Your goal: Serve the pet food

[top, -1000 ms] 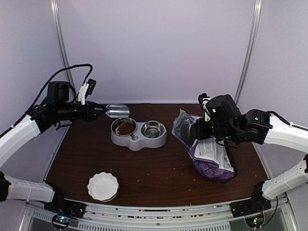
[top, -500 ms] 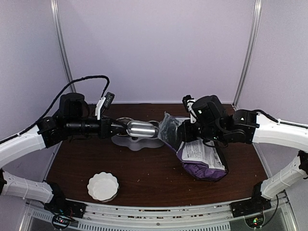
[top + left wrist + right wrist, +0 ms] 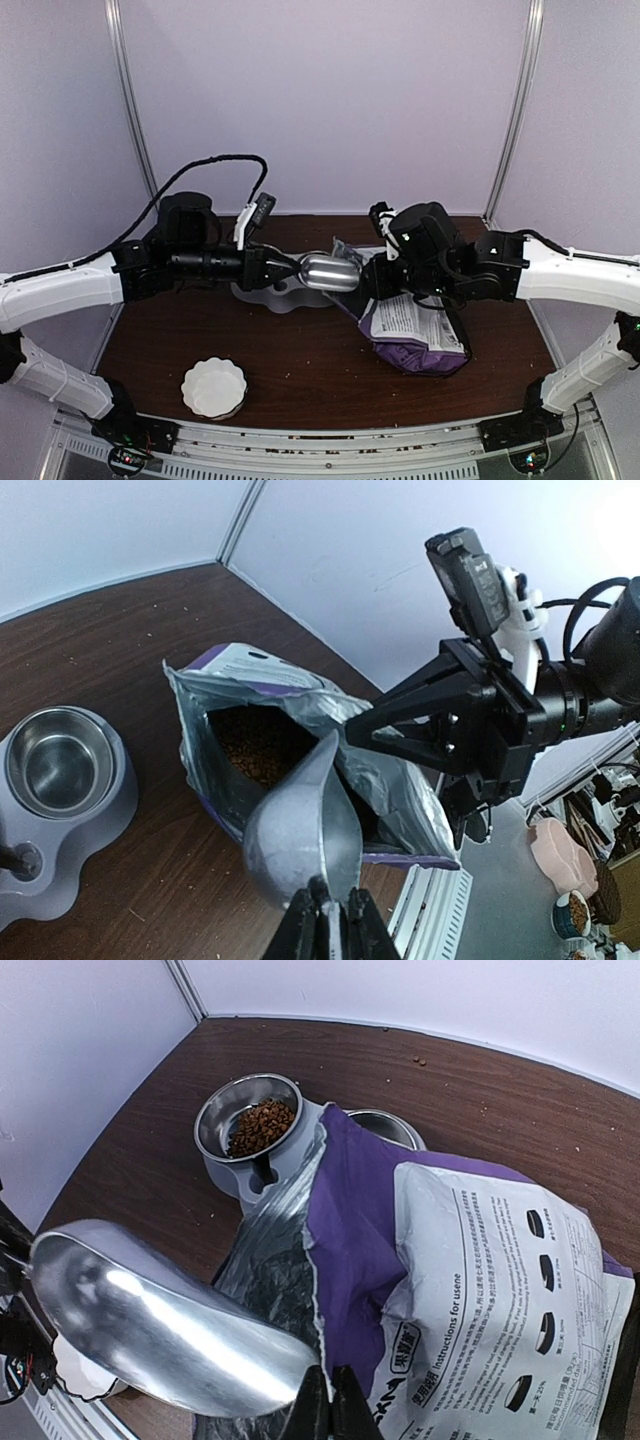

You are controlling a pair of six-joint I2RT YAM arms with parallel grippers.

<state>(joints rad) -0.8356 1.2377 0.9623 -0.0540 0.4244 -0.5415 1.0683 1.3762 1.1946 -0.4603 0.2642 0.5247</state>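
Pet food shows as brown kibble inside the open bag [image 3: 255,750] and as a heap in the left bowl [image 3: 258,1125] of the grey double feeder [image 3: 232,1172]. My left gripper [image 3: 325,920] is shut on the handle of the shiny metal scoop [image 3: 305,825], whose tip is at the bag's mouth; the scoop looks empty. My right gripper [image 3: 330,1395] is shut on the torn edge of the purple-and-white bag [image 3: 480,1260], holding its mouth open. In the top view the scoop [image 3: 330,272] meets the bag [image 3: 415,325] at mid table.
The feeder's right bowl [image 3: 55,765] is empty. The feeder [image 3: 262,295] is mostly hidden behind my left arm in the top view. A white fluted dish [image 3: 213,387] stands at the front left. Crumbs lie scattered on the brown table.
My left arm has swung right, carrying the scoop from beside the feeder to the bag's mouth. My right arm has pulled the bag's open end leftward toward the feeder.
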